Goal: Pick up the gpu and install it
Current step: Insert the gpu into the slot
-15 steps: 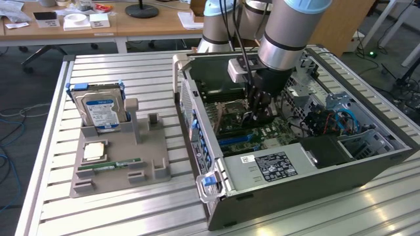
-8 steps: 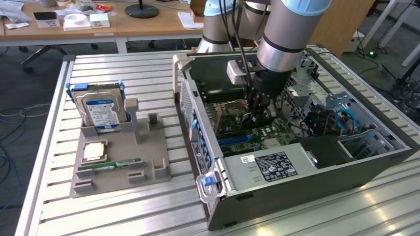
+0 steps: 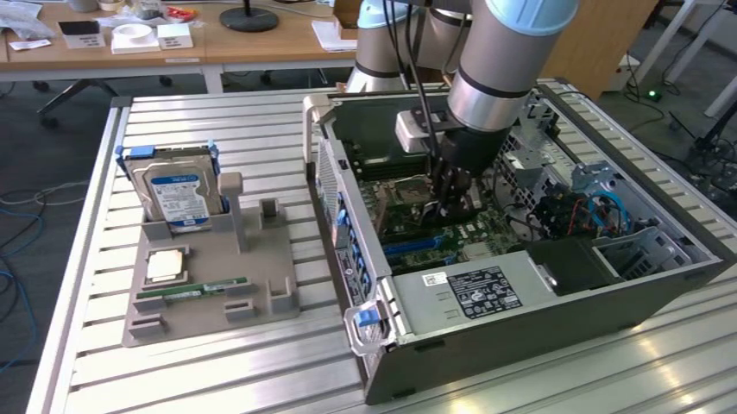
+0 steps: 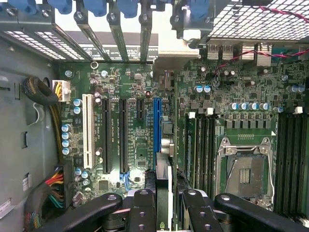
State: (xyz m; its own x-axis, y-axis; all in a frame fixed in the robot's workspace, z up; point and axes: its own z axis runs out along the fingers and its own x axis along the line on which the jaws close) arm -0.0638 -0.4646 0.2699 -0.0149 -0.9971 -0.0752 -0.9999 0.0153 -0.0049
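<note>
**Gripper (image 3: 453,205) held the gpu (image 4: 163,181) inside the computer**

Nearest, low in the exterior view, the open computer case (image 3: 519,345) lay on the metal table (image 3: 230,371). At the exterior view's left, a grey tray (image 3: 202,319) held a hard drive (image 3: 179,194) and a green RAM stick (image 3: 190,291). In the middle, the gripper reached down into the case. Its fingers (image 4: 145,208) were squeezed tight on the gpu, which stood on its thin edge over the motherboard (image 4: 140,87), close by the blue slot (image 4: 157,125). Far back stood wooden desks (image 3: 265,43).

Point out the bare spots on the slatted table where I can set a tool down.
Bare table slats lie behind the hard drive, toward the desks, and before the grey parts holder, nearest the camera. Crowded: inside the computer case, where the gripper holds the gpu.
</note>
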